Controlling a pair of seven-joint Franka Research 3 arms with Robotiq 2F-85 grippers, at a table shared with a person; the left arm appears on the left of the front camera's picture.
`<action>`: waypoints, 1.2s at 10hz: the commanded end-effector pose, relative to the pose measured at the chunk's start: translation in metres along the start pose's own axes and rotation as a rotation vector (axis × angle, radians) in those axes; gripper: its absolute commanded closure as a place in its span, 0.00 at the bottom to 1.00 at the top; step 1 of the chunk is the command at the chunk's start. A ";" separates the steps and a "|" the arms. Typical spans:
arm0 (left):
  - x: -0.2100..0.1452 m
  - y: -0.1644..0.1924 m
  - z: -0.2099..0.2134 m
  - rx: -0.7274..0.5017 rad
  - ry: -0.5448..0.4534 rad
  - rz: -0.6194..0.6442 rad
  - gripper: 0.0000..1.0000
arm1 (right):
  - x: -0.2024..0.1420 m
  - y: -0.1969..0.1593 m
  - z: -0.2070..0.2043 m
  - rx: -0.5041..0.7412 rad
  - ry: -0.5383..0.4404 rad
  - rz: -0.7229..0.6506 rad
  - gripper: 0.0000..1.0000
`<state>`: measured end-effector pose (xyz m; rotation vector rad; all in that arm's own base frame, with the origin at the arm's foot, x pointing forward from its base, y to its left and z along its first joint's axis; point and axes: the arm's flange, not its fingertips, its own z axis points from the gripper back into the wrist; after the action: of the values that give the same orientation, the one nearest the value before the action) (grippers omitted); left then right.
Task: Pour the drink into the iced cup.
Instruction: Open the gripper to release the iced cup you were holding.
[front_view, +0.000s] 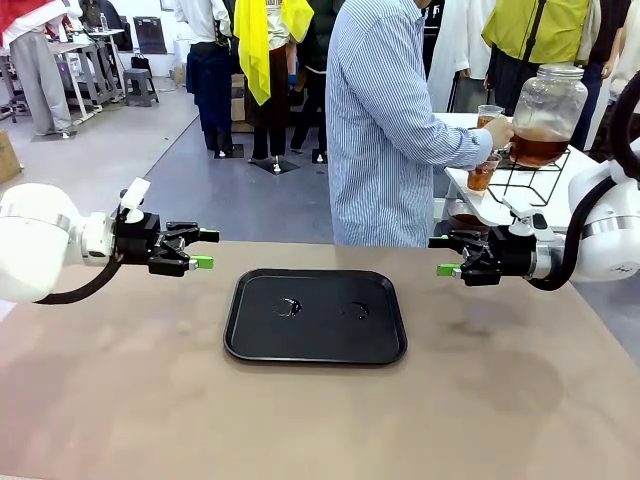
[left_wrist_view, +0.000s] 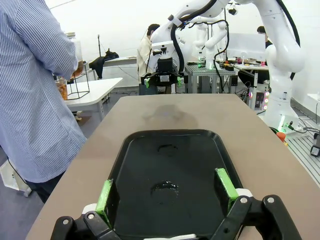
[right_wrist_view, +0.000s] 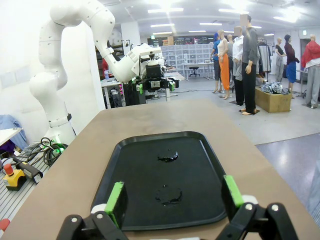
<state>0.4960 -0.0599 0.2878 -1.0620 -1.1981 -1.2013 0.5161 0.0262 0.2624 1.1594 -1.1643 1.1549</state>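
Observation:
The drink (front_view: 537, 150) is amber liquid in a big glass jar on a wire stand, on a side table at the far right. A person in a striped shirt (front_view: 385, 120) holds a clear cup (front_view: 489, 114) up to that jar. A second cup (front_view: 483, 176) with amber liquid stands on the side table below it. Which of the two is the iced cup I cannot tell. My left gripper (front_view: 205, 249) hovers open left of the black tray (front_view: 250, 340). My right gripper (front_view: 446, 256) hovers open on the tray's right. Both are empty.
Two small wet patches (front_view: 289, 307) lie on the tray. In the left wrist view the tray (left_wrist_view: 150, 150) lies past my fingers (left_wrist_view: 105, 195), with the person (left_wrist_view: 30, 90) at the left. The brown table (front_view: 120, 400) has free room all around the tray.

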 end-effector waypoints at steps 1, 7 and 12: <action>0.002 0.000 -0.001 0.010 0.002 -0.002 0.00 | 0.003 -0.001 -0.001 0.001 0.001 -0.002 0.00; 0.002 0.000 -0.001 0.010 0.002 -0.002 0.00 | 0.003 -0.001 -0.001 0.001 0.001 -0.002 0.00; 0.002 0.000 -0.001 0.010 0.002 -0.002 0.00 | 0.003 -0.001 -0.001 0.001 0.001 -0.002 0.00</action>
<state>0.4960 -0.0599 0.2878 -1.0620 -1.1981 -1.2013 0.5161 0.0262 0.2624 1.1594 -1.1643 1.1549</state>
